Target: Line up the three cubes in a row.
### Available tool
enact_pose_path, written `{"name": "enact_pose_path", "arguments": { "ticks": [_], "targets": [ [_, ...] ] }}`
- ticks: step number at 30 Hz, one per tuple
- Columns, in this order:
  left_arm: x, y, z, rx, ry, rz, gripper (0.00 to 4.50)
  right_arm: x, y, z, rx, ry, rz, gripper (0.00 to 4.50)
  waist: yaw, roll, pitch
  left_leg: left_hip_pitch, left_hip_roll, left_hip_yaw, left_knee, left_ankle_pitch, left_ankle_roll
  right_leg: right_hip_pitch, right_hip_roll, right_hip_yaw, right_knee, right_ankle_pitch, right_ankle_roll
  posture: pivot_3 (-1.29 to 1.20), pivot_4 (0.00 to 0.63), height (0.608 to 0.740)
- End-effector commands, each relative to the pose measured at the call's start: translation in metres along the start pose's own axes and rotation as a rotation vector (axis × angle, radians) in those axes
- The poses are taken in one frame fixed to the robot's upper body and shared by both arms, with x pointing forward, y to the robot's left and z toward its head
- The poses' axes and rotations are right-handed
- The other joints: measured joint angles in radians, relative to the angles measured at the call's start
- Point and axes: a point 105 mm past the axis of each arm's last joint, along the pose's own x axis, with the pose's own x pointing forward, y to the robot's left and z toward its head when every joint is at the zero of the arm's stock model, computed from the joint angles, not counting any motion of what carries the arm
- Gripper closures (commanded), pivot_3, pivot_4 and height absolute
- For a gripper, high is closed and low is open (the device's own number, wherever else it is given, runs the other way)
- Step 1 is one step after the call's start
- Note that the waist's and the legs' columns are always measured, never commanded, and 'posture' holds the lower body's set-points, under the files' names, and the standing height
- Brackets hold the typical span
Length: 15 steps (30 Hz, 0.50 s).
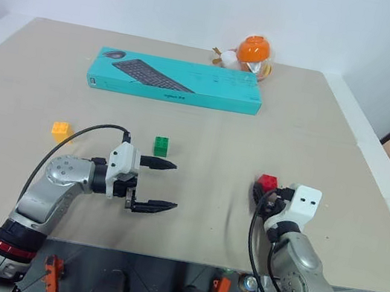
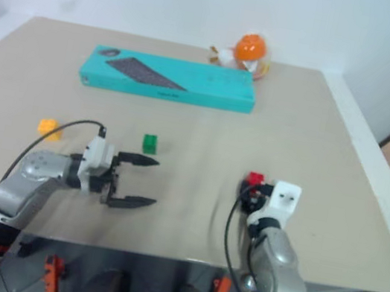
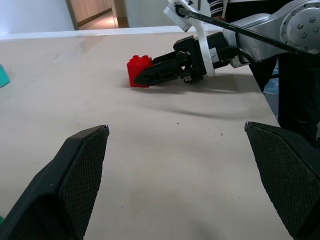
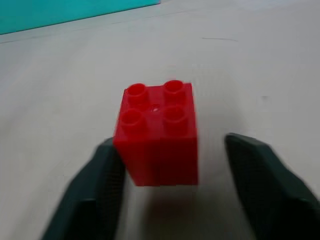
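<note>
The red cube (image 1: 267,181) was partly hidden behind the right gripper (image 1: 260,197) in the head views; the round orange toy (image 1: 251,53) behind the teal box (image 1: 176,81) was too blurred to identify

Three small toy bricks with round bumps on top, all sitting flat on the table. Yellow-orange cube (image 1: 61,129) far to the left. Green cube (image 1: 161,146) near the middle, well apart from the yellow-orange one. Red cube (image 4: 157,133) off to the right, four bumps up, far from the green one.
</note>
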Motion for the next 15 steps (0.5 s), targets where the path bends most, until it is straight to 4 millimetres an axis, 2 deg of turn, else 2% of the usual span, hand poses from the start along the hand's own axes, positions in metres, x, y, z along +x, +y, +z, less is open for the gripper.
{"name": "enact_pose_path", "arguments": {
  "ticks": [1,2,6,11,15],
  "targets": [
    [0.0,0.002,0.006,0.03,-0.007,0.009,0.0,0.001,0.002,0.007,0.003,-0.032,0.004,2.88,0.0,0.0,0.0,0.0,0.0,0.0,0.0,0.0,0.0,0.0,0.0,0.0,0.0,0.0,0.0,0.0,0.15,0.74],
    [0.0,0.003,0.006,0.025,-0.007,0.014,0.0,0.0,0.004,0.007,-0.008,-0.028,0.013,3.2,0.0,0.0,0.0,0.0,0.0,0.0,0.0,0.0,0.0,0.0,0.0,0.0,0.0,0.0,0.0,0.0,0.15,0.74],
    [-0.003,0.006,0.005,0.006,-0.004,0.057,0.0,0.001,0.026,0.015,-0.108,-0.026,0.157,3.27,-0.002,0.0,0.0,0.0,0.0,0.0,0.0,0.0,0.0,0.0,0.0,0.0,0.0,0.0,0.0,0.0,0.15,0.74],
    [-0.021,0.012,-0.004,0.004,0.034,0.157,0.0,0.007,0.078,0.048,-0.272,-0.045,0.587,3.27,-0.018,0.001,0.001,0.001,0.0,0.002,0.0,0.0,0.001,-0.001,0.0,0.0,0.0,0.002,0.0,0.0,0.15,0.74],
    [-0.038,0.016,-0.012,-0.008,0.068,0.235,0.0,0.001,0.109,0.055,-0.425,-0.002,0.958,3.27,-0.022,0.001,0.001,0.001,0.0,0.0,0.0,0.001,0.001,0.0,0.001,-0.002,0.0,0.001,-0.001,0.0,0.15,0.74]
  ]
}}
